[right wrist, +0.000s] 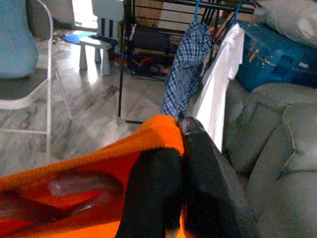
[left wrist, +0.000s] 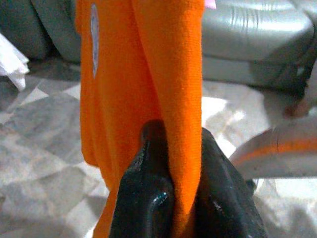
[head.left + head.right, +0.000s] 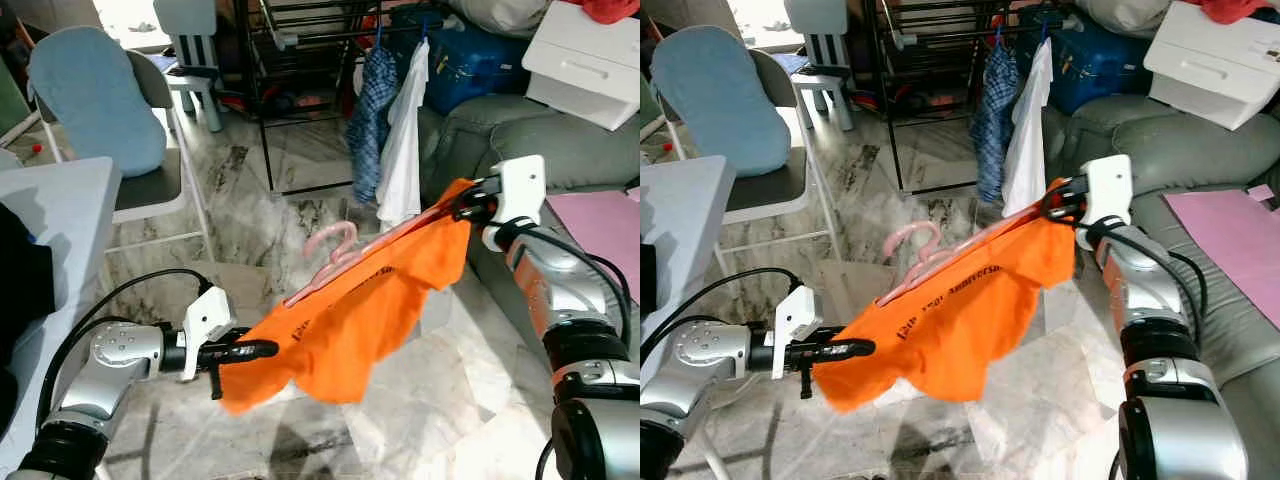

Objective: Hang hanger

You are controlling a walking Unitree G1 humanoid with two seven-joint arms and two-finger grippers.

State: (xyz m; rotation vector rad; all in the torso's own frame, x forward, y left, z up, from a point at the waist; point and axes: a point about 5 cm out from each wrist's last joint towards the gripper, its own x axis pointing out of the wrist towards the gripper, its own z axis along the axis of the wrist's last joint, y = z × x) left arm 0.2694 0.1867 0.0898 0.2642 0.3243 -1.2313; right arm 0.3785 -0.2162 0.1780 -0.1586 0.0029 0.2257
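Note:
An orange T-shirt (image 3: 360, 310) with dark lettering is stretched between my two grippers above the marble floor. A pink hanger (image 3: 335, 255) sits inside it, its hook sticking out of the top edge. My left gripper (image 3: 250, 350) is shut on the shirt's lower corner; the left wrist view has the cloth (image 2: 173, 99) pinched between the black fingers (image 2: 148, 198). My right gripper (image 3: 462, 205) is shut on the upper corner, higher and nearer the sofa; the right wrist view shows orange fabric (image 1: 148, 144) and the hanger (image 1: 84, 183) under it.
A black clothes rack (image 3: 300, 40) stands ahead with a checked shirt (image 3: 372, 110) and a white garment (image 3: 402, 130) hanging on it. Grey sofa (image 3: 560, 150) to the right, folding chair with blue cushion (image 3: 100, 100) and white table (image 3: 60, 200) to the left.

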